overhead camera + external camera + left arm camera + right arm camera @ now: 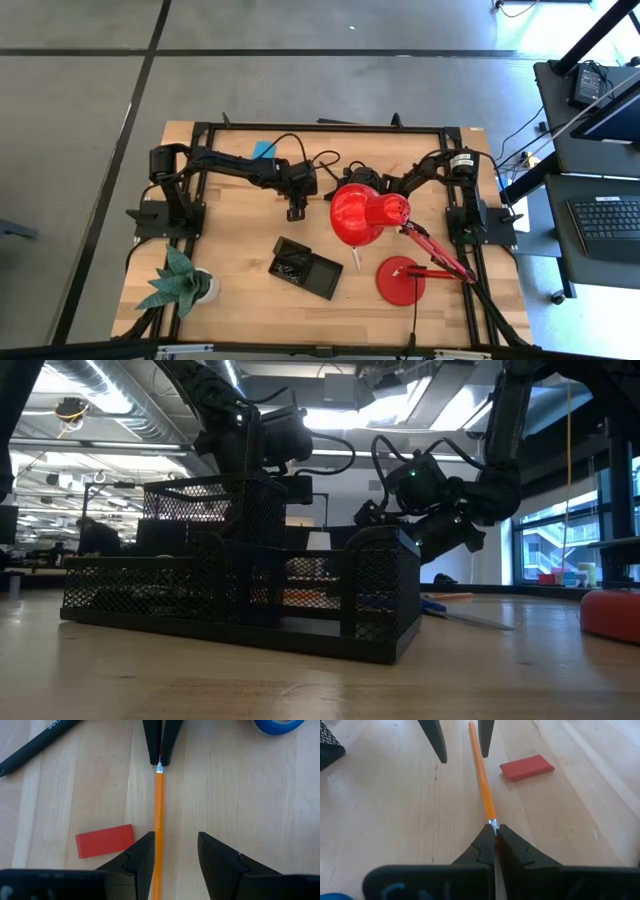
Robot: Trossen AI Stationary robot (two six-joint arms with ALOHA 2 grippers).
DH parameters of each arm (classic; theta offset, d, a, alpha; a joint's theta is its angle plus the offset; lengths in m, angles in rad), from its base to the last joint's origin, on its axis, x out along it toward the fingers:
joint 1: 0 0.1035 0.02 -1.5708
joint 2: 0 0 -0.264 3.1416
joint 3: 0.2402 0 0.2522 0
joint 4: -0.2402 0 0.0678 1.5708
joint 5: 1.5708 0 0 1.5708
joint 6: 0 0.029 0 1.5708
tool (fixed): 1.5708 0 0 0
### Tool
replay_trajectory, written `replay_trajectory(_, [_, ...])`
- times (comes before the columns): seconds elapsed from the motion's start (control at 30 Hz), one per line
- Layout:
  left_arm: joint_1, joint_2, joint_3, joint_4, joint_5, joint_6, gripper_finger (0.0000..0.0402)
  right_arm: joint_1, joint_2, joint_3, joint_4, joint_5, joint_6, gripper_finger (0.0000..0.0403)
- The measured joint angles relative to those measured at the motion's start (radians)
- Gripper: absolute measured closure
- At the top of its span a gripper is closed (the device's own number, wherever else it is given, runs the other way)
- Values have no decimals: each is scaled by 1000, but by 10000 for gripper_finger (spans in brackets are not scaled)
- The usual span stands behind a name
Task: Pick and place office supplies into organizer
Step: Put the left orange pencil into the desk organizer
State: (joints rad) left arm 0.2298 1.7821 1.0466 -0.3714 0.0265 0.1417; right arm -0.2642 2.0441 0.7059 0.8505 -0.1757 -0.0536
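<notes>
Right pincer [495,831] clamps pencil [481,775]; left pincer [175,851] straddles it, open.

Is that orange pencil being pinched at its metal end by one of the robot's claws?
Yes: the right gripper is shut on the pencil at its metal end, while the left gripper stands open around its shaft.

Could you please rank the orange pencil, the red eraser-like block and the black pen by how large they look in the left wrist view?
1. Orange pencil: the longest, though thin and partly cut off.
2 and 3. Unsure: black pen and red block look alike, since the pen is only partly in view.
</notes>
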Motion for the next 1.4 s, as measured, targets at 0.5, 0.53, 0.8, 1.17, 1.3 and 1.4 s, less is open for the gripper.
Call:
replay_trajectory(0.5, [0,0,1,-31,0,-24,260,0,-38,1,8,24,1,391])
replay_trajectory(0.53, [0,0,1,-31,0,-24,260,0,-46,2,3,24,0,391])
replay_trajectory(0.8, [0,0,1,-21,-8,-38,260,1,-74,1,-40,31,-3,391])
replay_trajectory(1.17, [-31,0,37,-14,-45,28,254,1,-74,1,-83,71,-6,391])
replay_trajectory(1.3, [-32,0,47,-38,-86,29,236,1,-74,1,-81,71,-7,391])
replay_trajectory(1.4, [-32,0,47,-44,-111,21,220,1,-74,1,-75,71,-7,391])
